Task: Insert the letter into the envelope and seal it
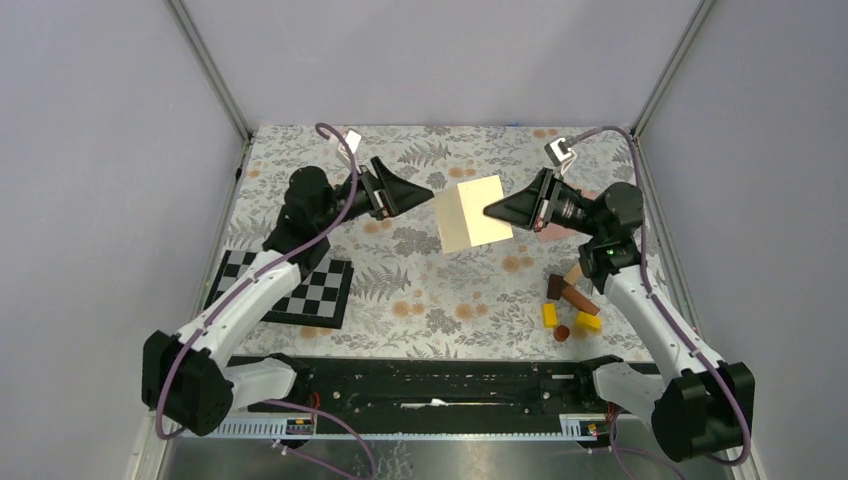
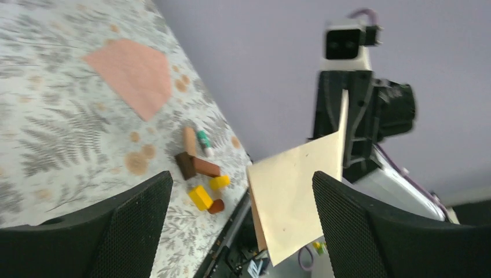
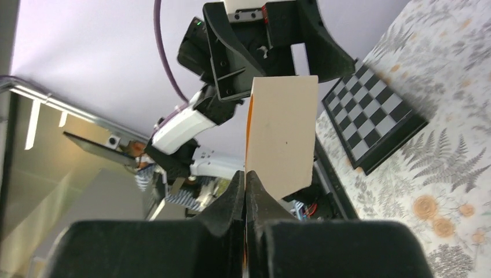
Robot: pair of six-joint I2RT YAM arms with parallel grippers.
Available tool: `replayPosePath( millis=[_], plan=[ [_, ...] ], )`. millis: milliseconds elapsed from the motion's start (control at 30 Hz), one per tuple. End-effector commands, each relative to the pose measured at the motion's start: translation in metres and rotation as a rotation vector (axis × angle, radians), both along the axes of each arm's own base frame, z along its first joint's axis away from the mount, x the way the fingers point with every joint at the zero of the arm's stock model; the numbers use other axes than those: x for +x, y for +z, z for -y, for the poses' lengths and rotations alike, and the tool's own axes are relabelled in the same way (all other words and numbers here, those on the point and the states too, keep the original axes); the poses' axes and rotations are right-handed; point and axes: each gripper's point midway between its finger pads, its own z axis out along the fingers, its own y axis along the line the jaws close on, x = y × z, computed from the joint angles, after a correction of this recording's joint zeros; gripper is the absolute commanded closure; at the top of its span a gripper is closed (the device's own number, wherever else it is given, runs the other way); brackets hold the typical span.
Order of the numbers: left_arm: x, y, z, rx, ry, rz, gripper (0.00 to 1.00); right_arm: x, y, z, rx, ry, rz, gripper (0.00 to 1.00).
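My right gripper (image 1: 487, 211) is shut on the right edge of the letter (image 1: 472, 215), a folded cream sheet, and holds it in the air above the middle of the table. In the right wrist view the fingers (image 3: 245, 174) pinch the sheet (image 3: 284, 133) edge-on. My left gripper (image 1: 432, 190) is open at the sheet's left edge. In the left wrist view the sheet (image 2: 295, 197) hangs between the spread fingers (image 2: 242, 176), untouched and nearer the right one. The salmon-pink envelope (image 2: 130, 72) lies flat on the table, mostly hidden under the right arm in the top view (image 1: 556, 232).
A checkerboard (image 1: 290, 285) lies at the front left and shows in the right wrist view (image 3: 376, 116). Several wooden blocks, brown and yellow (image 1: 570, 300), sit at the front right, also in the left wrist view (image 2: 200, 174), with a small green-capped tube (image 2: 202, 139) beside them.
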Motion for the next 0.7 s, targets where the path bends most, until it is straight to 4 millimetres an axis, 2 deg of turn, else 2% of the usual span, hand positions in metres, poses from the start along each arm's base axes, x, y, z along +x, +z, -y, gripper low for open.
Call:
replayPosePath(
  millis=[0, 133, 267, 467, 667],
  plan=[
    [0.019, -0.001, -0.037, 0.195, 0.218, 0.025, 0.05, 0.018, 0.001, 0.003, -0.144, -0.113, 0.066, 1.00],
    [0.020, -0.003, -0.052, 0.282, 0.284, 0.004, 0.01, 0.029, 0.004, 0.005, -0.210, -0.188, 0.105, 1.00],
    [0.011, 0.006, -0.053, 0.267, 0.271, -0.014, 0.01, 0.037, -0.003, 0.003, -0.275, -0.232, 0.113, 1.00],
    [-0.002, 0.006, -0.039, 0.140, 0.200, -0.142, 0.01, 0.041, -0.013, -0.015, -0.372, -0.273, 0.138, 1.00],
    [-0.006, -0.003, -0.026, 0.136, 0.164, -0.167, 0.01, 0.043, -0.008, -0.031, -0.353, -0.274, 0.140, 1.00]
  ],
)
